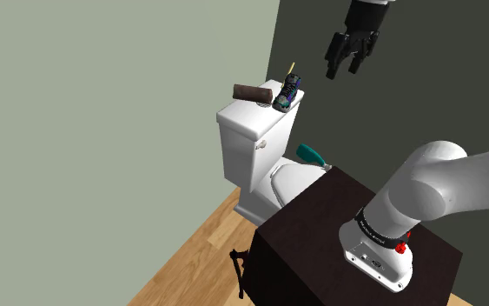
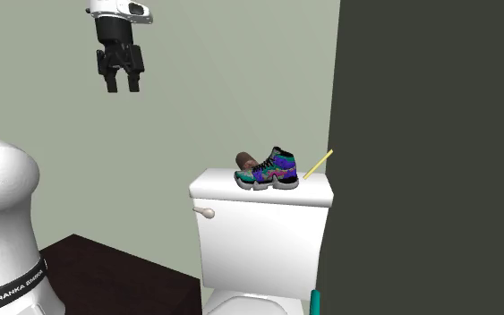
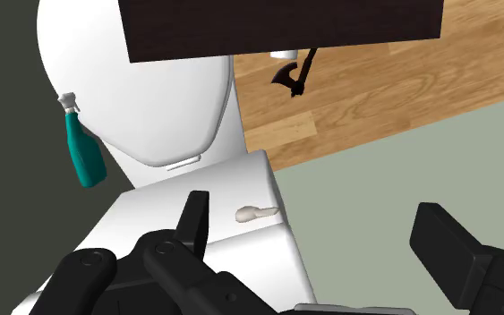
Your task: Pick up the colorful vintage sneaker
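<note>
A pale green wall (image 2: 241,72) stood behind the toilet tank (image 2: 259,233), and a dark grey wall (image 2: 429,134) met it at one end of the tank. Wooden floor (image 1: 190,261) spread below and in front of the tank. The stand (image 1: 320,217), a dark brown box, sat out in front of the tank, and the white arm (image 1: 459,178) rose from it. The toilet's closed seat lid (image 3: 151,98) lay between the tank and the stand.

The gripper (image 1: 342,69) hung high above the tank, well apart from it, its black fingers (image 3: 196,219) spread wide with nothing between them.

A teal spray bottle (image 1: 310,155) sat low, below the tank's end nearest the dark wall. On the tank lid lay a brown roll (image 2: 245,162) on its side. Just beside it, on the side nearer the dark wall, the sneaker (image 2: 268,170) sat sole-down on the lid — purple, teal and red over a white sole. Whether the two touched I could not tell. A thin yellow stick (image 2: 318,164) slanted up from that same end of the tank lid. A pale flush handle (image 2: 205,213) stuck out from the tank's front — near the end away from the dark wall.
</note>
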You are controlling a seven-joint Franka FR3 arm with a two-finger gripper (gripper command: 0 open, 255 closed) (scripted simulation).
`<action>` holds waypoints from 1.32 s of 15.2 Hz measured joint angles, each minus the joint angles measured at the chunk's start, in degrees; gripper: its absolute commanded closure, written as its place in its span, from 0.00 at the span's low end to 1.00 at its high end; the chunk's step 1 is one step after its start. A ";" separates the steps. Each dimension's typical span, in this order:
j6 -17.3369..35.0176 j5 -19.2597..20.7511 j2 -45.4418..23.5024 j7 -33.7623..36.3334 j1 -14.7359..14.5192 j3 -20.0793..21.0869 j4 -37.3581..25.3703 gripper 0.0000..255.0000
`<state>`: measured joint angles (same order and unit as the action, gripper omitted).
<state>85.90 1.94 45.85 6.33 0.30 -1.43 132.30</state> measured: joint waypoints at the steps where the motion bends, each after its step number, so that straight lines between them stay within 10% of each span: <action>1: 0.00 0.00 0.00 0.00 0.00 0.00 0.00 0.00; 20: 15.70 -5.98 -35.00 -10.18 3.66 -15.46 -17.71 0.00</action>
<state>101.60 -4.04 10.84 -3.86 3.95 -16.88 114.59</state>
